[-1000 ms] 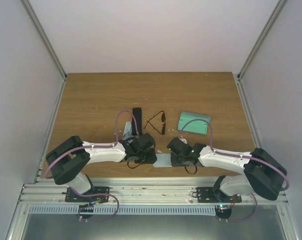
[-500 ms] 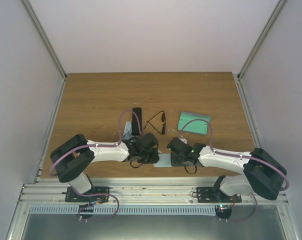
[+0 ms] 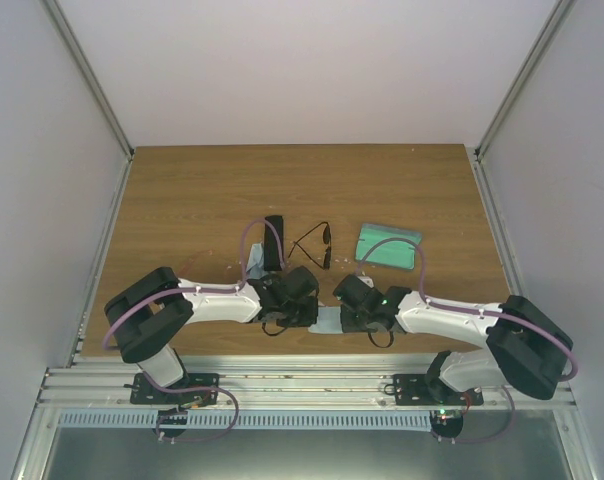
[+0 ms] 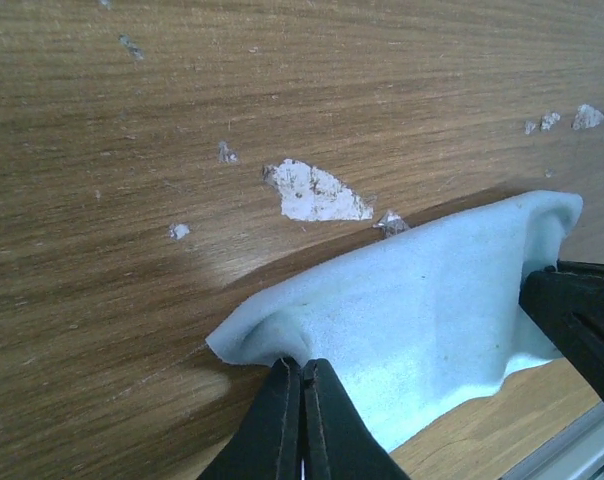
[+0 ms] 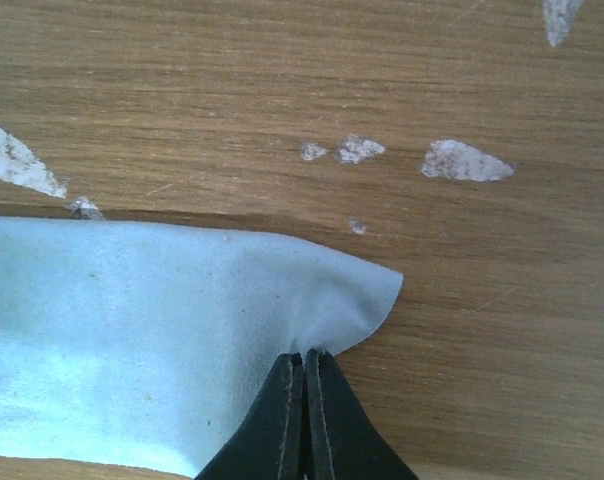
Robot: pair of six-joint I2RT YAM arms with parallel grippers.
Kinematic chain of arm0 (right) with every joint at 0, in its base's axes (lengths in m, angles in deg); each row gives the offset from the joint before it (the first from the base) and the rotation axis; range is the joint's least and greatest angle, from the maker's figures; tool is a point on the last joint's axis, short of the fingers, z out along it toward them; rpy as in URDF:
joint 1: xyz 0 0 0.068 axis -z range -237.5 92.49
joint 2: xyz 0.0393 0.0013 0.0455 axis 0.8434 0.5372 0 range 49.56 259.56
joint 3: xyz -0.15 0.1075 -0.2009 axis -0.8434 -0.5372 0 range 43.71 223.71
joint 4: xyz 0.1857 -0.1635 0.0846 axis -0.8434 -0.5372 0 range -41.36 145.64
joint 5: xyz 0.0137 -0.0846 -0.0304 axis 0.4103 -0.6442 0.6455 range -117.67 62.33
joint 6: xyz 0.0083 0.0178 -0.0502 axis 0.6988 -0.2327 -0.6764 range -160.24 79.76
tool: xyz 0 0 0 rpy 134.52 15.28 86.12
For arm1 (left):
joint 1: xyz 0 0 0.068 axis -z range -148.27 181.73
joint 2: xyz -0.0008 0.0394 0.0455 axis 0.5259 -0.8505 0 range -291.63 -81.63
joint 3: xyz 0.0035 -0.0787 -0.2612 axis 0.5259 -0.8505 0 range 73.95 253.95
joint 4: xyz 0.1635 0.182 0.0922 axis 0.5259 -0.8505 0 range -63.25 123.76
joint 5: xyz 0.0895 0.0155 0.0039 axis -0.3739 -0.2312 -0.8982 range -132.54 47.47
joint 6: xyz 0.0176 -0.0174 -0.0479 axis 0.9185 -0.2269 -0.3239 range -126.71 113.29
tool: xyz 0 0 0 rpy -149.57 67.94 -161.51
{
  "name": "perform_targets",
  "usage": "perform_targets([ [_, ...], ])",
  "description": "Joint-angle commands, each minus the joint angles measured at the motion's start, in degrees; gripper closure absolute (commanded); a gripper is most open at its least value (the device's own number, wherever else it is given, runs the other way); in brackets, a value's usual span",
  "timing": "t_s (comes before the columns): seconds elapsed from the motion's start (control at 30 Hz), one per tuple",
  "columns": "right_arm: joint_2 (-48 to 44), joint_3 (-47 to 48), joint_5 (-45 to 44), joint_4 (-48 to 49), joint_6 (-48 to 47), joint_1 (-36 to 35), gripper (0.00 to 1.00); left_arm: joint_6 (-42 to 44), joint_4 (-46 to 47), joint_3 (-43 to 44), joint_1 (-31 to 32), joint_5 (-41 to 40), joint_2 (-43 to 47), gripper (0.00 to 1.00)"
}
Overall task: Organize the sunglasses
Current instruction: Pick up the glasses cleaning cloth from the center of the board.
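Cloth [image 5: 132, 340], pale blue and soft, lies at the near edge of the wooden table [image 3: 182, 190], and you hold it at both ends; the left gripper [image 4: 301, 368] has its jaws pressed together on the cloth's left edge; the right gripper [image 5: 305, 358] has its jaws pressed together on a right-hand corner; the fabric lies smooth and nearly flat between the two pinches.

The step in hand looks like lifting or spreading this cloth; to do it well, raise both ends level and at the same pace, so that neither pinch slips off the thin hem; draw the grippers apart only until the cloth is taut, since a harder pull could tug a corner free; each bite looks shallow, so move slowly.

The sunglasses [image 3: 314, 243] lie on the table beyond the cloth, untouched, temples seemingly unfolded, between a black case [image 3: 273, 240] on their left and a flat green pouch [image 3: 388, 246] on their right; steer the cloth so that it does not sweep them.

Both arms reach inward from their bases; the forearms run low over the near edge; the wrists meet near the middle, facing each other, fingers tipped down to the tabletop.
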Motion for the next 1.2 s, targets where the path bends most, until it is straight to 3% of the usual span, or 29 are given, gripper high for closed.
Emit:
perform_targets([
  [0.0, 0.11, 1.38, -3.19, -3.39, 1.76, -0.84, 0.99, 1.13, -3.02, 0.23, 0.57, -2.68, -0.64, 1.00],
  [0.4, -4.59, 9.49, -11.41, -9.93, -0.83, 2.91, 0.99, 7.83, -3.91, 13.86, -1.37, -2.50, -0.76, 1.00],
  [0.83, -6.54, 11.77, -8.45, -3.43, -14.17, 22.81, 0.99, 15.38, 0.64, 29.17, -8.94, 10.03, -13.62, 1.00],
  [0.97, -4.04, 12.19, -7.02, -0.53, -17.26, 28.63, 1.00, 17.11, 5.54, 33.94, -10.10, 14.33, -19.18, 1.00],
  [1.17, 1.47, 12.77, -5.06, 4.93, -20.46, 36.76, 0.99, 19.63, 5.72, 44.13, -10.89, 16.35, -27.52, 1.00],
])
